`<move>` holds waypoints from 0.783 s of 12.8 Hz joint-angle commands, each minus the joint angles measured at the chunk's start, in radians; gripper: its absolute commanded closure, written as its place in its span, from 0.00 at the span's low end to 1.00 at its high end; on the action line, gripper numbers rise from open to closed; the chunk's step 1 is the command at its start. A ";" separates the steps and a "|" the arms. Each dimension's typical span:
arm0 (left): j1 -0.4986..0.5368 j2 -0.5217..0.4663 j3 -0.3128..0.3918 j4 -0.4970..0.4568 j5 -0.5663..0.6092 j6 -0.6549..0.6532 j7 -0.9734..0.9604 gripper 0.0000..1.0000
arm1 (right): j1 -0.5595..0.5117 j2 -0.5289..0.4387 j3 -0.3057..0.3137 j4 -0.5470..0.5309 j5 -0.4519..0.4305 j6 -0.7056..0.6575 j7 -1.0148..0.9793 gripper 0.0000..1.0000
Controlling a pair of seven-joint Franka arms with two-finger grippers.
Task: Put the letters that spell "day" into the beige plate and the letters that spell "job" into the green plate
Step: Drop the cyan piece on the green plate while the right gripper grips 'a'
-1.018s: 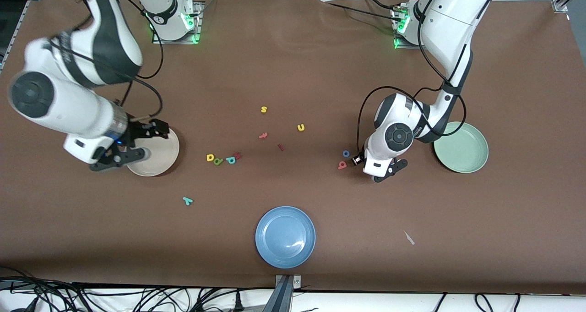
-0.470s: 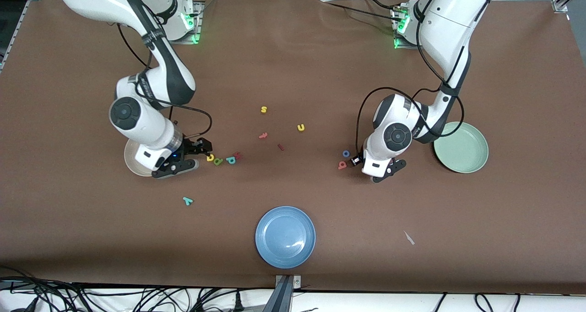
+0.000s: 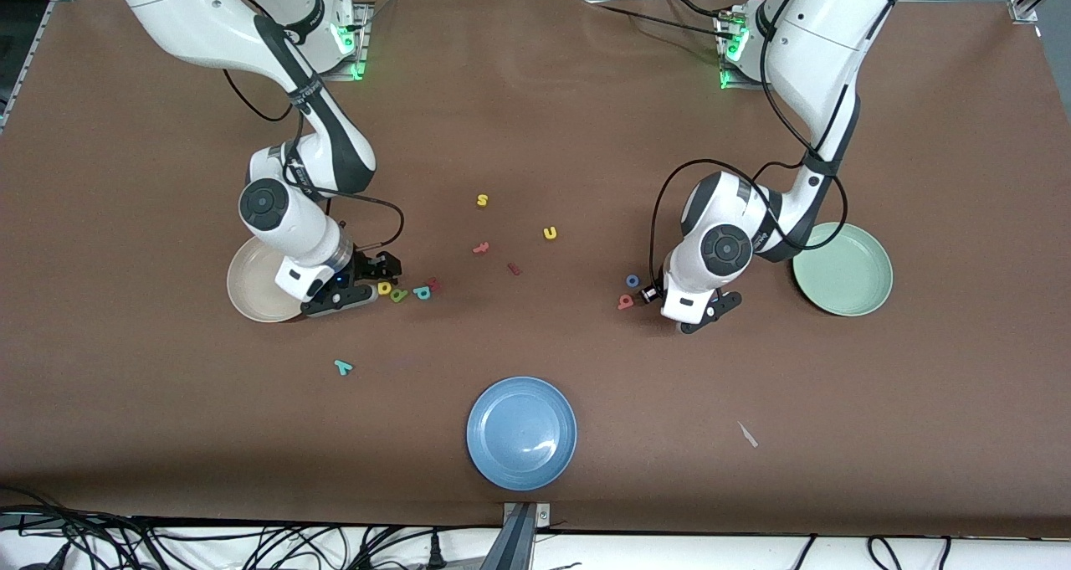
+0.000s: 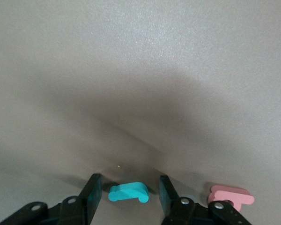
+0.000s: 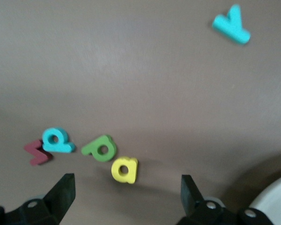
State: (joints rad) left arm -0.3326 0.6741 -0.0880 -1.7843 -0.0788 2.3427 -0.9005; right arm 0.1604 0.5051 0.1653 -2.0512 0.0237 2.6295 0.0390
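Note:
Beside the beige plate [image 3: 251,290], my right gripper [image 3: 374,281] is open and low over the table, and the yellow a [image 3: 384,287] lies just off its fingertips. The right wrist view shows that gripper [image 5: 127,183] empty, with the yellow a [image 5: 124,169], the green d [image 5: 99,148] and the teal y [image 5: 232,29] beyond it. My left gripper [image 3: 652,294] is down beside the salmon b [image 3: 625,302] and the blue o [image 3: 632,280]. In the left wrist view its jaws [image 4: 129,183] straddle the teal j [image 4: 128,192] with a gap on each side. The green plate [image 3: 842,269] lies toward the left arm's end.
A blue plate [image 3: 521,433] sits near the front edge. A teal p [image 3: 422,291] and a dark red piece [image 3: 434,284] lie beside the green d [image 3: 398,295]. Mid-table lie a yellow s [image 3: 482,200], a yellow u [image 3: 550,233] and two small red pieces [image 3: 480,248].
My right arm has swung from over the beige plate across to the yellow a and come down low. The left arm has stayed in place beside the b and o.

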 commanded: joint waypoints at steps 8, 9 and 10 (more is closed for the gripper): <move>-0.006 -0.002 0.005 -0.003 -0.015 0.004 0.015 0.71 | -0.009 0.018 0.008 -0.044 -0.074 0.063 0.009 0.08; 0.000 -0.030 0.005 -0.001 -0.015 -0.002 0.015 0.71 | -0.009 0.018 0.008 -0.043 -0.079 0.063 0.009 0.09; 0.009 -0.075 0.007 -0.001 -0.015 -0.049 0.017 0.71 | -0.007 0.019 0.008 -0.041 -0.088 0.063 0.007 0.12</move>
State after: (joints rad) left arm -0.3319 0.6636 -0.0873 -1.7788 -0.0789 2.3391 -0.9008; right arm 0.1602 0.5230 0.1654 -2.0833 -0.0357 2.6675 0.0389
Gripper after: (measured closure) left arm 0.648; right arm 0.088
